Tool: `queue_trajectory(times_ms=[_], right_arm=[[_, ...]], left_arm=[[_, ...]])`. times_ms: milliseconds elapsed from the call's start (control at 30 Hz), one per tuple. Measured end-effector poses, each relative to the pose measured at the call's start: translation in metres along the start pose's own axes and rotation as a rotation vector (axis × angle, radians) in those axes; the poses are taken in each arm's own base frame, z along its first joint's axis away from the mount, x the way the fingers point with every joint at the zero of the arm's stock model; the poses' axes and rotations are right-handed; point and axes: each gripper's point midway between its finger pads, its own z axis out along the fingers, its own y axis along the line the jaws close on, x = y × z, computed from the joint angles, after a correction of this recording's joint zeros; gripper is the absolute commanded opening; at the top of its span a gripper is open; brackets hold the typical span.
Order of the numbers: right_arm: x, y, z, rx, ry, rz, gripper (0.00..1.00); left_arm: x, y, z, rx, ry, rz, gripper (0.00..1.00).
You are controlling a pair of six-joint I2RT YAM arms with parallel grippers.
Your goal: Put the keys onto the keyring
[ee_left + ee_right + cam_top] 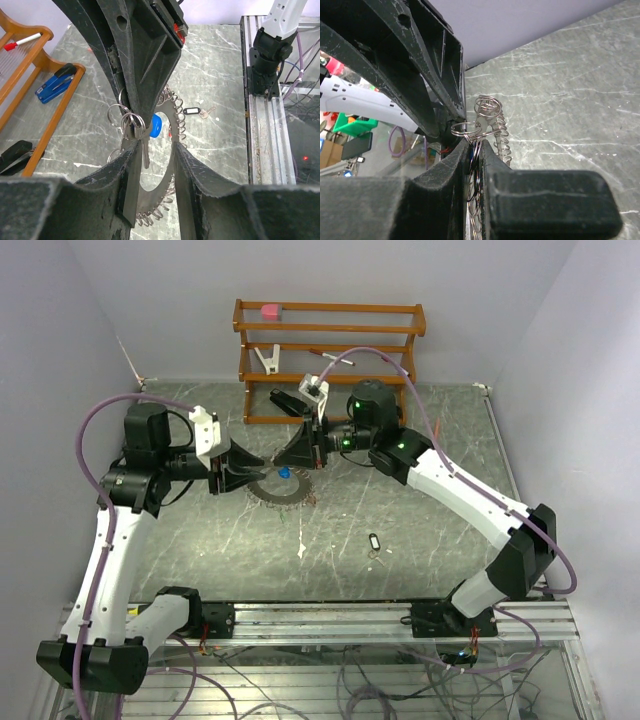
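Nearest the arm bases, black-tagged key (375, 540) lies alone on the grey marbled counter (200, 550), well apart from the rest.

Mid-counter: keyring (155, 202), toothed rim, under both grippers, which meet tip to tip over it.

Left gripper (258, 466) reaches from the left. Jaws narrow, a slim gap, the keyring's near band showing across it. They do not yet pinch the ring, only straddle it.

Right gripper (476, 147) opposite, jaws closed tight on small split rings (131, 121) bunched at its tips. Blue-tagged key (155, 125) hangs from that bunch, blade down, seen against the ring's opening; tag just beside the toothed rim.

Farther back, wooden rack (340, 308) against the wall: pink block (270, 311) on the top rail, white clamp (267, 358) below it, blue stapler (55, 82) low in the frame.
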Motion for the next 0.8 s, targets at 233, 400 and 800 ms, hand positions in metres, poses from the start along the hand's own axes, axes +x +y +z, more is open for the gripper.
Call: queue_trajectory(times_ms=[233, 400, 800], right_arm=[[0.002, -0.008, 0.007, 0.047, 0.022, 0.007, 0.0], [0.009, -0.009, 0.009, 0.061, 0.044, 0.018, 0.0], [0.006, -0.005, 0.011, 0.068, 0.049, 0.003, 0.0]], left_arm=[[0.004, 0.008, 0.003, -0.024, 0.024, -0.012, 0.41], [0.003, 0.02, 0.002, -0.074, 0.041, -0.002, 0.41], [0.002, 0.022, 0.003, -0.087, 0.045, -0.007, 0.39]])
